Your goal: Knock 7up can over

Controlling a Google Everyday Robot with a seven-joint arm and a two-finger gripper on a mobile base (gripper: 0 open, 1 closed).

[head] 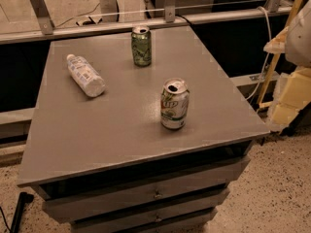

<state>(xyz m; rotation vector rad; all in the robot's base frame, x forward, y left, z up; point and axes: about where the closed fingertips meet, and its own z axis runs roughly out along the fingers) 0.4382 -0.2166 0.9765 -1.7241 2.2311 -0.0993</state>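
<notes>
Well toward the near right of a grey tabletop (121,130), the 7up can (174,104) stands upright, its tab hole open. It is probably empty or nearly so: light, thin-walled and smooth enough to slide rather than tip if pushed low. A sideways nudge high on the wall, just under the silver rim, looks the surest contact, and no grip is needed. A darker green can (141,45) stands near the far edge and a clear plastic bottle (85,75) lies on its side to the left, both well apart from the target, so nothing blocks an approach. The claw is partly in frame at the right edge, and it is fully open.
</notes>
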